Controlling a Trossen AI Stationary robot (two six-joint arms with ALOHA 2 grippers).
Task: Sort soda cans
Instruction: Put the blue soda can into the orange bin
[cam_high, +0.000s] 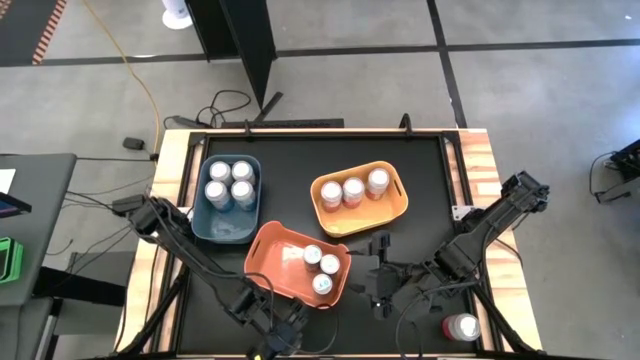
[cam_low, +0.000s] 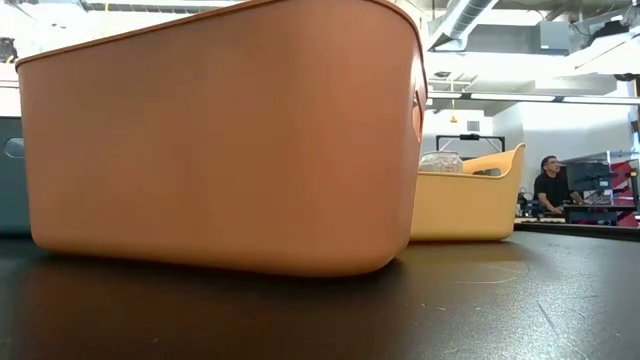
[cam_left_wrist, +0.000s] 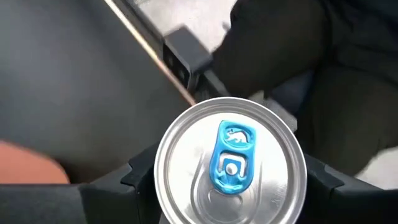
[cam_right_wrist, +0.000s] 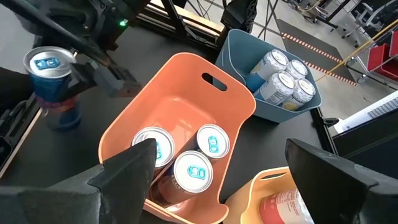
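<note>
- High view: three bins sit on the black table (cam_high: 420, 180). The blue bin (cam_high: 228, 198) at the left holds four cans (cam_high: 230, 183), the yellow bin (cam_high: 359, 197) at the middle holds three cans (cam_high: 353, 189), and the orange bin (cam_high: 298, 264) nearest the front edge holds three cans (cam_high: 321, 270).
- One more can, red and white (cam_high: 461, 327), stands upright near the front right corner, well apart from the bins and from both grippers.
- The left gripper (cam_high: 283, 335) is low at the front edge, just in front of the orange bin.
- In the left wrist view a blue-tabbed can (cam_left_wrist: 231, 163) stands upright between that gripper's two dark fingers (cam_left_wrist: 102, 199); its silver top fills the gap, one finger on each side of the rim. Whether the fingers press the can's wall or stand just off it cannot be told.
- The right wrist view shows the same can from the side, blue-bodied, in the left gripper beside the orange bin's outer wall.
- The right gripper (cam_high: 379, 280) hovers just right of the orange bin, its fingers (cam_right_wrist: 124, 177) spread wide with nothing between them.
- In the low view the orange bin's wall fills most of the picture, with the yellow bin behind it; a person (cam_low: 548, 188) sits far back in the room.
</note>
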